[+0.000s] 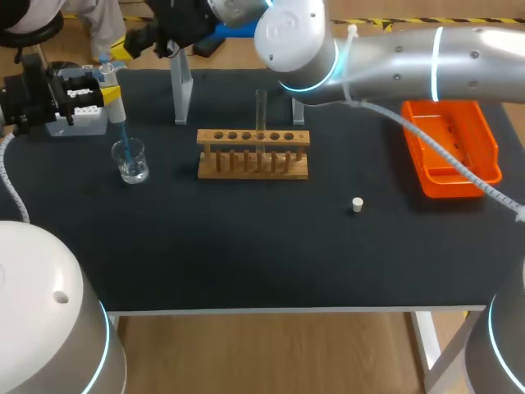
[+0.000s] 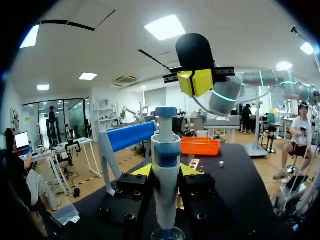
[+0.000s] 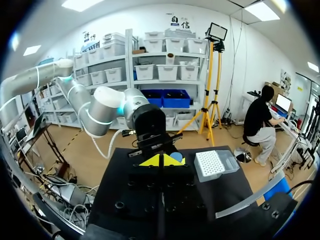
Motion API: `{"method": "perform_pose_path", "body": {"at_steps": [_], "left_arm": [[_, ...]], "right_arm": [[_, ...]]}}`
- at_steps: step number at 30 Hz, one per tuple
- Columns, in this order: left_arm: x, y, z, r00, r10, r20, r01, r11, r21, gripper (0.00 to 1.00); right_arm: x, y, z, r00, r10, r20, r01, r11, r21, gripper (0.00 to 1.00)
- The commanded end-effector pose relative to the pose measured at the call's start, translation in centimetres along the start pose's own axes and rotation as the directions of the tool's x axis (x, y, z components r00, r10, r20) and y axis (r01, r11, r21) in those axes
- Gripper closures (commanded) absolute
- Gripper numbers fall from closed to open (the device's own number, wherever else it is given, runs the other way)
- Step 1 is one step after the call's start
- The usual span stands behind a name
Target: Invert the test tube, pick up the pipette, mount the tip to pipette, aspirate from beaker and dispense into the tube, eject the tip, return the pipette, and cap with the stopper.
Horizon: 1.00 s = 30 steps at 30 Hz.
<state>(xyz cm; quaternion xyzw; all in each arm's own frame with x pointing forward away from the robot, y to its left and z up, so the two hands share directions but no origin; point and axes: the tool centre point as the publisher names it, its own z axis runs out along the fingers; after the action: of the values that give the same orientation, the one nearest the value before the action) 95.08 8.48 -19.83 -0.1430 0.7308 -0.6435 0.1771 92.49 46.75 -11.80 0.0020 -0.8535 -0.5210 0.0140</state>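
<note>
An orange tray [image 1: 449,187] lies near the right edge of the black bench [image 1: 246,254], and a wooden rack [image 1: 283,171] stands near its middle.

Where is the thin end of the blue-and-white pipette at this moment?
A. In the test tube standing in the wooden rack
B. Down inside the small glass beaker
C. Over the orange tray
B: in the head view the pipette points down with its thin blue tip inside the beaker.
</note>
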Motion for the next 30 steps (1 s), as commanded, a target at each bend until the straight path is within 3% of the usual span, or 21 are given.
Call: {"method": "perform_pose_path", "body": {"at_steps": [1,30], "left_arm": [[0.0,0.1,0.0,1.0,0.002,0.002,-0.002,1.0,0.002,1.0],[0.0,0.1,0.0,1.0,0.002,0.002,-0.002,1.0,0.002,1.0]], "right_arm": [[-0.3,0.2,0.5,1.0,0.005,0.003,-0.005,1.0,0.009,1.0],[-1.0,0.0,2.3,1.0,0.004,0.013,-0.005,0.999,0.045,1.0]]}}
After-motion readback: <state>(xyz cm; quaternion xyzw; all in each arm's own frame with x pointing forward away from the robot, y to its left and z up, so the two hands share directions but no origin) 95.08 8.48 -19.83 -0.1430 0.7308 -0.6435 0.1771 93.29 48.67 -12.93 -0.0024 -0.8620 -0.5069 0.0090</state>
